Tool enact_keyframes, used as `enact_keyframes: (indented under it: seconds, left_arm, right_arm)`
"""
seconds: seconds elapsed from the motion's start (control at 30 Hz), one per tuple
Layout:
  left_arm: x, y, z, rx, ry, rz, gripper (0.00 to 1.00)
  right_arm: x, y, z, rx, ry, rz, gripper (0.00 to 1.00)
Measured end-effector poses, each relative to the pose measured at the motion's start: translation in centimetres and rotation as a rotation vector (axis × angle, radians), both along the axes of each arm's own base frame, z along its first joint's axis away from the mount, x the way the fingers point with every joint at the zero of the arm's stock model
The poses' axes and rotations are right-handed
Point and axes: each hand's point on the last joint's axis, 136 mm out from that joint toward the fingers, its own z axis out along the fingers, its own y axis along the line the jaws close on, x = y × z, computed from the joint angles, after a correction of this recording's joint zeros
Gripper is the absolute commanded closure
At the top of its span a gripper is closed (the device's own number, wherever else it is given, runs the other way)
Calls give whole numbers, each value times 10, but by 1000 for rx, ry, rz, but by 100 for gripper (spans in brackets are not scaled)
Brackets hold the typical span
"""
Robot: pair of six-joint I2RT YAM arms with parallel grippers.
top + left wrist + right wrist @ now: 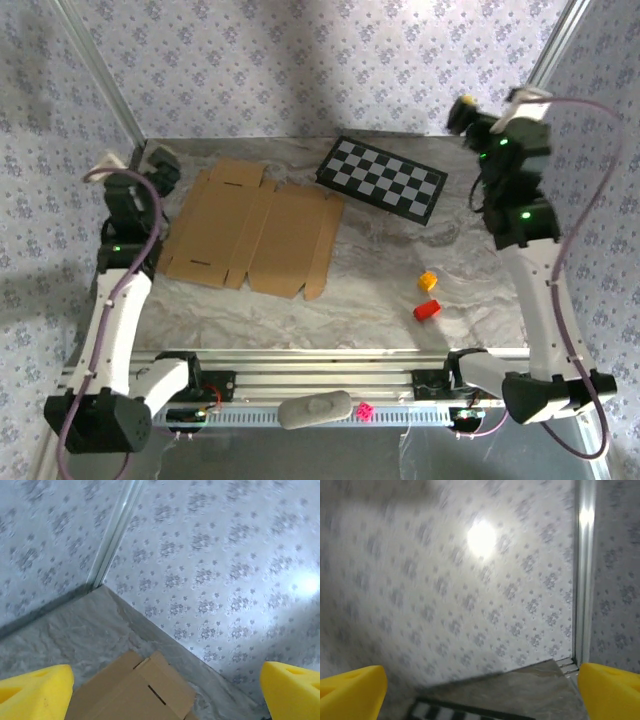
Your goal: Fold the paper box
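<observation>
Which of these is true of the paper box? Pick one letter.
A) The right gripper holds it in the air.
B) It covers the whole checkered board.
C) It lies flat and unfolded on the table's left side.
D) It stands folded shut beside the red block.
C: the paper box lies as an open, flat sheet on the left part of the table, with the checkered board uncovered to its right.

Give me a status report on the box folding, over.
Left pincer, right pincer open, empty. Flat brown cardboard box sheet lies unfolded. Black-and-white checkered board beside its far-right corner.
</observation>
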Motion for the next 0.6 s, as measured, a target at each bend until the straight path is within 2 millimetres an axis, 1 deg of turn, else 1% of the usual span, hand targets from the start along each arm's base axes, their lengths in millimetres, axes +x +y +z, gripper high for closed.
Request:
enact_keyframes:
  seconds: [0.03,0.07,0.1,0.17,0.2,0.23,0.27,0.3,0.33,0.4,0.43,0.47,0.5,0.53,0.6]
  left_arm:
    - [6,1,-14,-66,65,-13,30]
    - [14,-4,-28,-109,130,-42,33]
    - [25,-14,-50,-163,227,-87,37]
    - [38,-35,-99,-240,406,-168,45]
    - [37,-46,-131,-283,513,-200,53]
    - [31,-56,-165,-328,622,-229,58]
    - [22,-62,-188,-363,698,-241,60]
    - [9,-68,-214,-403,789,-249,62]
    - [-3,-73,-235,-439,865,-253,62]
    - [-17,-80,-258,-475,956,-262,63]
    - [-20,-84,-267,-485,990,-267,64]
    - [-20,-87,-274,-489,1009,-273,66]
    - [-20,-91,-281,-492,1032,-283,70]
    - [-20,-94,-290,-491,1055,-291,73]
    - [-23,-99,-310,-495,1111,-294,78]
  right_arm:
    - [-1,-4,-7,48,27,4,5]
    - [-1,-3,-19,84,68,9,10]
    - [2,7,-37,116,127,34,14]
    - [10,50,-82,155,275,144,19]
    - [13,78,-108,168,357,214,23]
    - [15,108,-140,174,451,281,28]
    - [14,130,-166,172,528,329,30]
    - [7,157,-201,168,627,386,33]
    - [-4,182,-234,162,727,439,36]
    - [-29,217,-284,148,889,514,39]
    - [-39,230,-303,146,953,544,42]
    - [-46,241,-316,146,999,567,43]
    - [-52,251,-329,150,1042,590,44]
    - [-54,259,-340,157,1080,605,44]
    - [-56,266,-363,171,1145,612,44]
